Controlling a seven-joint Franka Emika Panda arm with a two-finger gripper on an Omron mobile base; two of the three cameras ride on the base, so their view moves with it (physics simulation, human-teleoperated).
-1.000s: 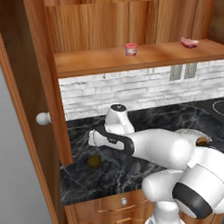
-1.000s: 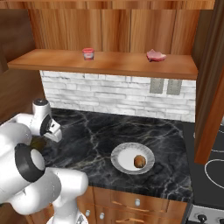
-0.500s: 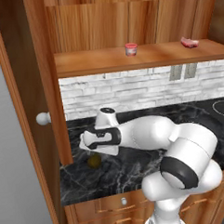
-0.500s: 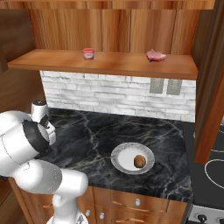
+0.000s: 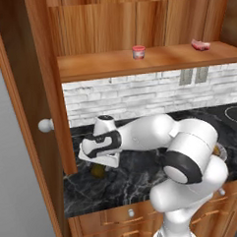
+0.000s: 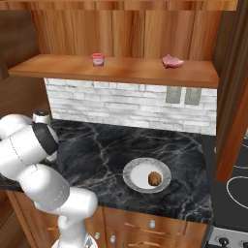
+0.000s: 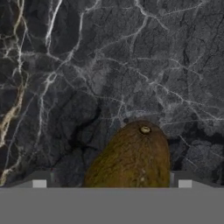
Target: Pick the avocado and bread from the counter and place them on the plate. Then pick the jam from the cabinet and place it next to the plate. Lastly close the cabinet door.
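The dark olive-brown avocado [image 7: 131, 157] lies on the black marble counter [image 7: 87, 65], between my wide-open gripper's [image 7: 112, 183] two fingertips [image 7: 39, 182]. From the left base view the gripper [image 5: 96, 162] hangs just above the avocado [image 5: 98, 170] at the counter's left end. The orange-brown bread [image 6: 154, 178] sits on the white-grey plate [image 6: 133, 169]. The red jam [image 5: 138, 52] jar stands on the cabinet shelf [image 5: 103, 64]. The cabinet door [image 5: 22, 120] with its white knob [image 5: 45, 125] stands open at the left.
A flat pink lump [image 6: 172, 61] lies on the shelf to the right of the jam [image 6: 98, 59]. A white brick wall [image 6: 121, 106] backs the counter [image 6: 106, 150]. A wooden panel [image 6: 235, 97] hangs at the right, with a stove [image 6: 237, 186] below it.
The arm has swung left and down, bringing the hand low over the avocado. The gripper has stayed open throughout.
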